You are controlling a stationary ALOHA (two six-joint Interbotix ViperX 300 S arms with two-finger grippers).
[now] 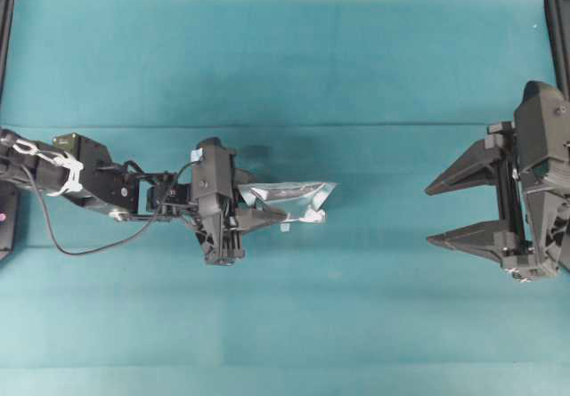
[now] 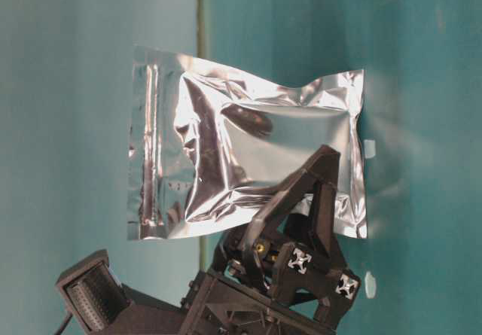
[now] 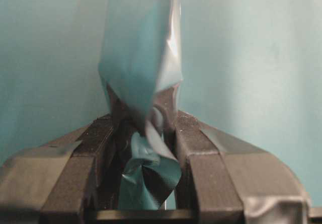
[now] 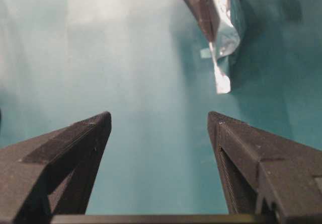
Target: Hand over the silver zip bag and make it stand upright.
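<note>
Table: the teal cloth lies under both my arms.
Right pincer: my jaws stand wide apart, holding nothing, well apart from the bag.
Left pincer: I clamp one end of the bag.
Silver zip bag: held upright on the cloth, near the middle.

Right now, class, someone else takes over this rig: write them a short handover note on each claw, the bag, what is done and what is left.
Left claw: shut on the bag, holding it upright on the table.
Right claw: open, empty, facing the bag across a gap.
Done: bag picked up and presented.
Left: left claw lets go of the standing bag and backs off.
</note>
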